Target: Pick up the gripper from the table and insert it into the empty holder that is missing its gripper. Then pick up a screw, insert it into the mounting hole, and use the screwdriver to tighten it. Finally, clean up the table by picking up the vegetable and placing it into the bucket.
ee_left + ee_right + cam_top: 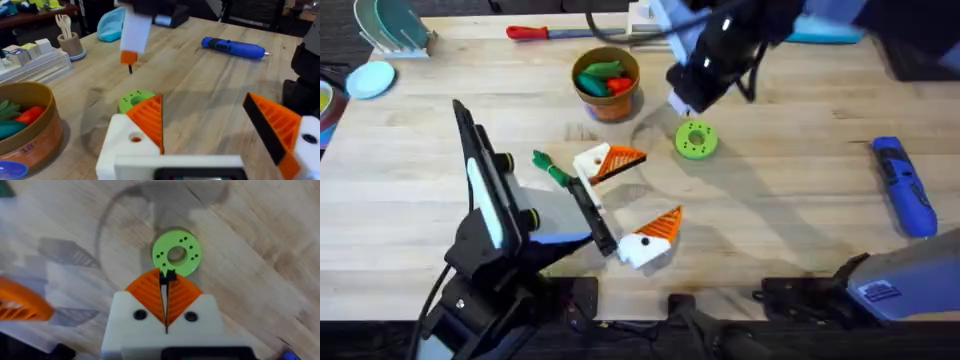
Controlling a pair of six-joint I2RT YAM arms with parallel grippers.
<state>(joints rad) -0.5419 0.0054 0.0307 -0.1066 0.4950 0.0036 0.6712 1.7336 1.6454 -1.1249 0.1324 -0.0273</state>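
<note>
Overhead, the blue screwdriver (pixel 904 186) lay well right of the green disc (pixel 696 140), the bucket (pixel 607 82) up-left of it. From its wrist, the left gripper (pixel 220 125) stood wide open, empty. From its own wrist, the right gripper (pixel 167 277) was pinched on a small black screw (pixel 167 276) above the disc.

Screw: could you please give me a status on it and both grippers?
Right gripper shut on screw, hovering by green disc. Left gripper open, empty. Screwdriver lying on table. Nothing blocking the disc.
</note>
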